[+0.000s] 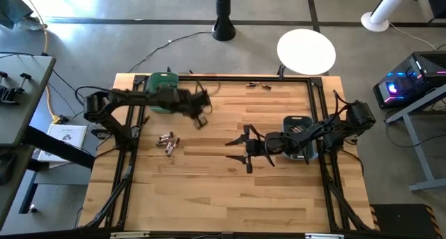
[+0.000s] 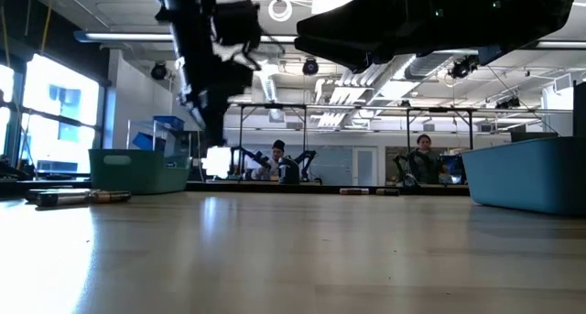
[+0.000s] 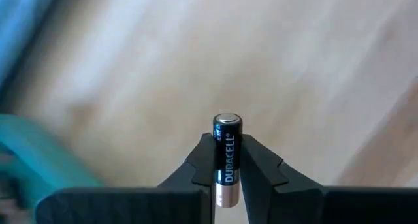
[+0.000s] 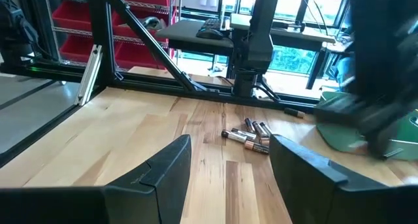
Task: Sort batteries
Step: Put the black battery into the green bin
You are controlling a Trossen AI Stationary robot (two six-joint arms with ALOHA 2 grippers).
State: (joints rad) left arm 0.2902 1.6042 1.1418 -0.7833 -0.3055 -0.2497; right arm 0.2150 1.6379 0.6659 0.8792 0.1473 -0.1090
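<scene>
The fingers [image 3: 261, 165] of the left gripper [image 3: 226, 168] are clamped on a copper-and-black battery [image 3: 226, 160], held upright at centre frame, presumably for carrying to the green bin [image 1: 162, 82], while the right gripper [image 4: 228, 162] is held apart, waiting.

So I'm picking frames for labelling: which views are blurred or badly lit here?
Left wrist view: the battery in the left gripper is sharp, the wood and green bin behind smear. Low view: both arms are backlit silhouettes. Right wrist view: the left arm blurs at the edge. High view: glare on the floor, top left.
</scene>
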